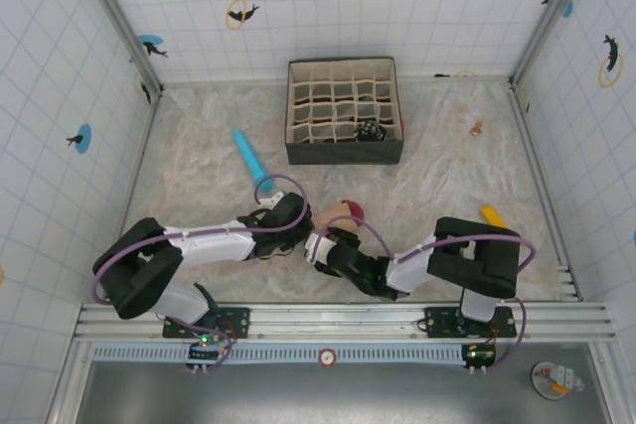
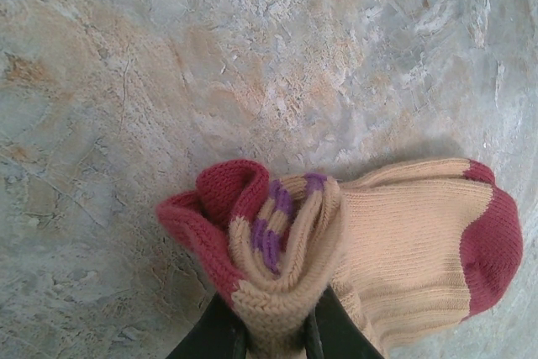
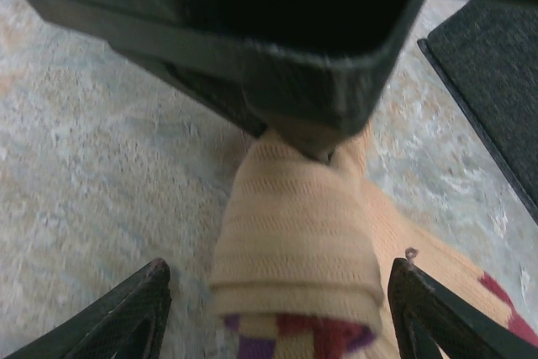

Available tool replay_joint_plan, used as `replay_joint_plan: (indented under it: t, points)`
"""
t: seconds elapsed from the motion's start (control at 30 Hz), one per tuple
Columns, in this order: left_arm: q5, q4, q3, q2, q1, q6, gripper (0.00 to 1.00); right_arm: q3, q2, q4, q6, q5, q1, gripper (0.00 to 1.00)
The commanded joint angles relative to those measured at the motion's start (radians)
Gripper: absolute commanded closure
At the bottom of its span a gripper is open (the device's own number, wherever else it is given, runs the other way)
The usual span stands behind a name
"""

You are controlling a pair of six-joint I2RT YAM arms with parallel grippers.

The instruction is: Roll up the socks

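Left gripper (image 2: 277, 335) pinches the peach sock (image 2: 403, 233); right gripper (image 3: 282, 296), open astride the roll, should probably close squarely.

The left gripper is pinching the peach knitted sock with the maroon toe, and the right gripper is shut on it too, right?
No: the right wrist view shows the right gripper open, fingers apart either side of the peach knitted sock. The left gripper does pinch it.
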Motion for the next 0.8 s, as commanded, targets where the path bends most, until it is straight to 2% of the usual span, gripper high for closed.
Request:
replay_joint_plan:
  t: [0.0,0.1,0.2,0.33,0.37,0.43,0.6,0.67,0.77]
  points:
    - [0.026,-0.043,-0.018,0.025,-0.011,-0.021,1.00,0.032,0.039,0.045,-0.021,-0.001,-0.014,0.32]
    - [0.028,-0.041,-0.019,0.022,-0.011,-0.020,1.00,0.040,0.051,0.035,-0.006,-0.009,-0.028,0.37]
    - [0.030,-0.043,-0.016,0.021,-0.011,-0.018,1.00,0.039,0.052,0.007,0.022,-0.021,-0.039,0.50]
    - [0.048,-0.032,-0.013,0.030,-0.011,-0.031,0.99,0.017,0.040,-0.034,0.067,-0.067,-0.055,0.85]
    - [0.053,-0.033,-0.011,0.033,-0.011,-0.033,0.93,0.009,0.035,-0.040,0.073,-0.076,-0.057,0.90]
    - [0.052,-0.039,-0.007,0.032,-0.011,-0.044,0.69,-0.011,0.017,-0.057,0.094,-0.101,-0.062,0.98]
    - [0.056,-0.060,0.031,0.014,-0.011,-0.049,0.41,-0.068,-0.022,-0.075,0.150,-0.181,-0.094,1.00]
    - [0.052,-0.076,0.050,0.003,-0.011,-0.042,0.34,-0.085,-0.034,-0.081,0.174,-0.222,-0.109,1.00]
    - [0.038,-0.082,0.062,-0.021,-0.011,-0.037,0.32,-0.115,-0.049,-0.085,0.220,-0.279,-0.130,1.00]
